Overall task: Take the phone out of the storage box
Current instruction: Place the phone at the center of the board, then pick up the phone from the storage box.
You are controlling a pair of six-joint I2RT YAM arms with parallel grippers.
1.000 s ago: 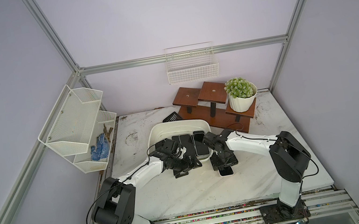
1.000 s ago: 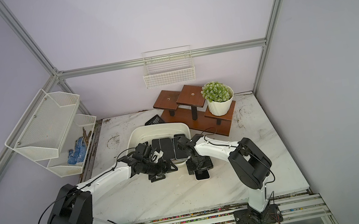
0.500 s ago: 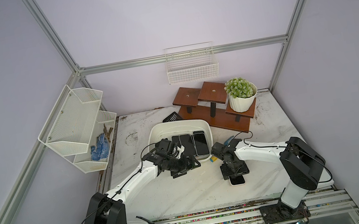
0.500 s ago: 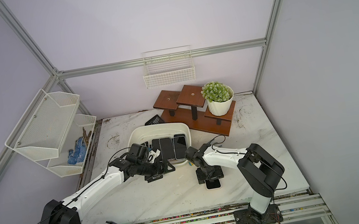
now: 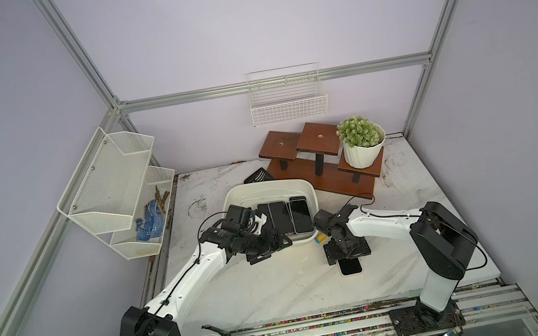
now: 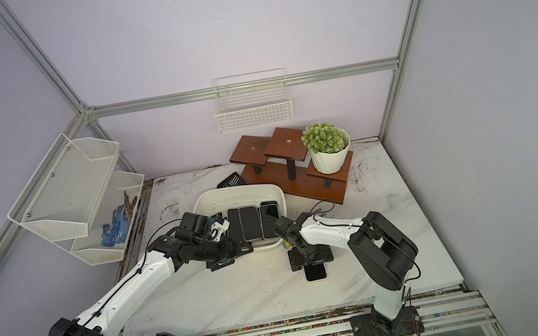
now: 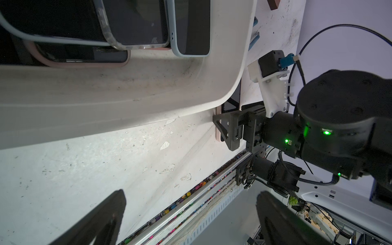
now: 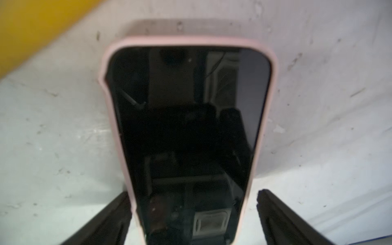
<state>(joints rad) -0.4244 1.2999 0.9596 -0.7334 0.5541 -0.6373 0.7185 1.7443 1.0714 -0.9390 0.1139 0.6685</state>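
The white storage box [image 5: 235, 196] [image 6: 206, 199] sits mid-table with several dark phones [image 5: 281, 216] [image 6: 250, 222] lying flat inside. In front of it to the right, one phone in a pink case [image 5: 349, 266] [image 6: 315, 273] [image 8: 186, 131] lies screen up on the table. My right gripper [image 5: 348, 254] [image 8: 192, 214] stands open over its near end, a finger on each side, and a gap shows at one finger [image 8: 275, 214]. At the box's front wall [image 7: 127, 95] my left gripper [image 5: 266, 250] [image 7: 191, 216] is open with nothing in it.
A small yellow item [image 5: 320, 239] lies beside the box's front right corner. At the back stand a brown stepped wooden stand [image 5: 317, 153] with a potted plant [image 5: 363, 142] and a black item [image 5: 258, 177]. A wire basket [image 5: 288, 106] and mesh rack [image 5: 115, 187] hang on the walls.
My right arm carried the pink-cased phone from beside the box toward the table's front, set it down and opened its jaws. My left arm drew back slightly along the box's front.
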